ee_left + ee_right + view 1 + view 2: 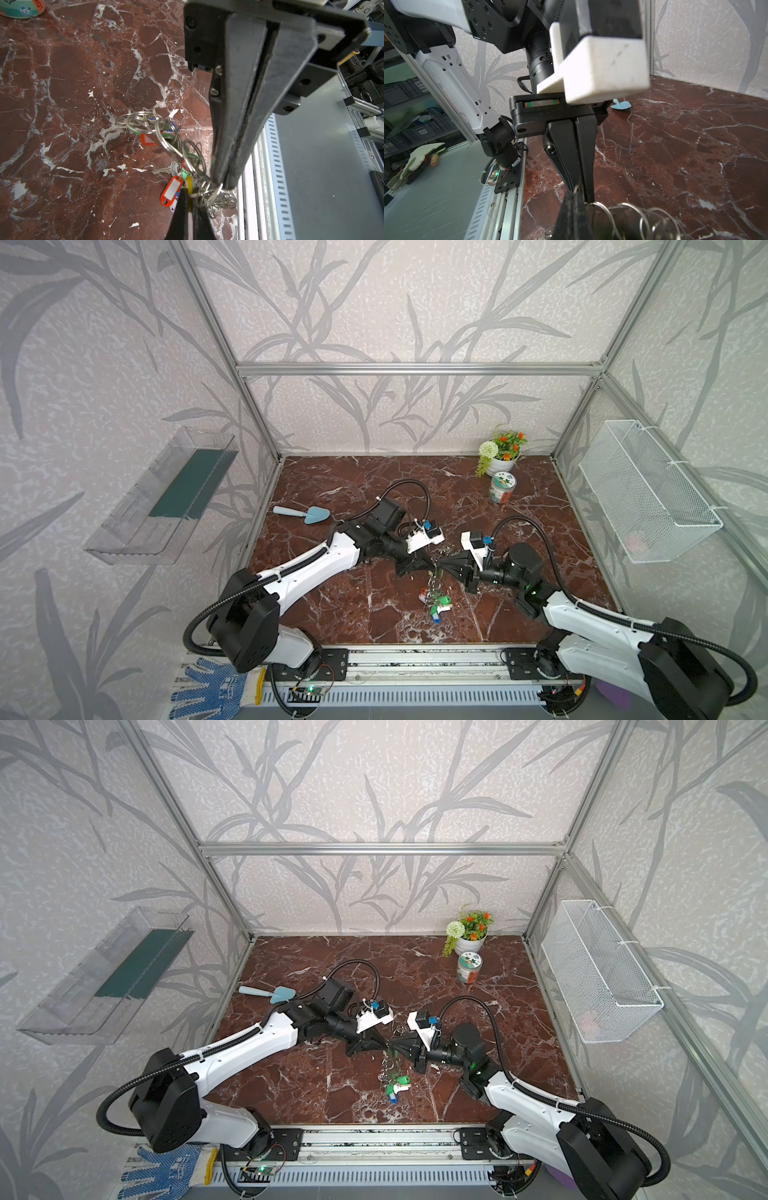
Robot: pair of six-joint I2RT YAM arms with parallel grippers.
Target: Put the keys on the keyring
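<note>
The two grippers meet tip to tip above the marble table [357, 489]. My left gripper [190, 199] is shut on the yellow tag [188, 184] of the keys; their metal parts are lost among the rings. Right beside it, my right gripper [573, 199] is shut on the thin wire of the keyring [194, 169]. The wire pokes out between its fingers [245, 116]. From the keyring hangs a bunch of rings and tags [434, 597], red, green and blue, down to the table. In both top views the left gripper [431, 562] and right gripper [440, 565] nearly touch.
A blue trowel [305, 514] lies at the left rear. At the back right stand a jar [502, 488] and a flower pot [503, 456]. A wire basket [652, 493] hangs on the right wall, a clear shelf [162, 497] on the left. The table's front rail [415, 664] is close.
</note>
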